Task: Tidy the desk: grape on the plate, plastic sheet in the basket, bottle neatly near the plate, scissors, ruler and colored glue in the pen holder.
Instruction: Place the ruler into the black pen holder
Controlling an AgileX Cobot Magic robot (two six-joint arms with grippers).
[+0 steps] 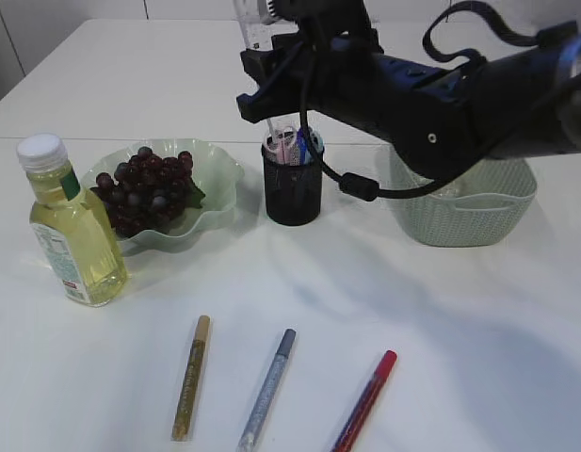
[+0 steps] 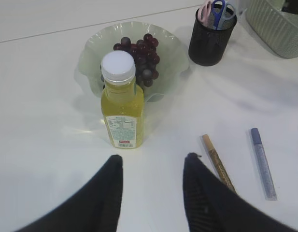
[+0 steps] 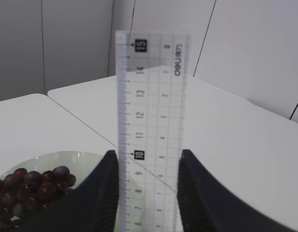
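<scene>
Standing at the far left of the white table (image 1: 478, 358) is the yellow plastic bottle with a white cap (image 1: 72, 226), upright, just in front of the pale green wavy plate (image 1: 219, 174). The bunch of dark red grapes (image 1: 144, 188) lies in this plate. The left gripper (image 2: 151, 166) hovers above the table near the bottle, and its two black fingers (image 2: 110, 193) are apart with nothing between them.

On the table in front lie three glue pens, well apart from both grippers: the gold one (image 1: 191, 377), the silver one (image 1: 268, 386) and the red one (image 1: 365, 400).

Next comes the black mesh pen holder (image 1: 292, 193), with the scissors (image 2: 217, 12) in it. Above it the right gripper (image 3: 148, 162) holds the clear plastic ruler (image 3: 151, 111) upright, clamped by its two long edges. The pale green woven basket (image 1: 478, 212) stands at the right.
</scene>
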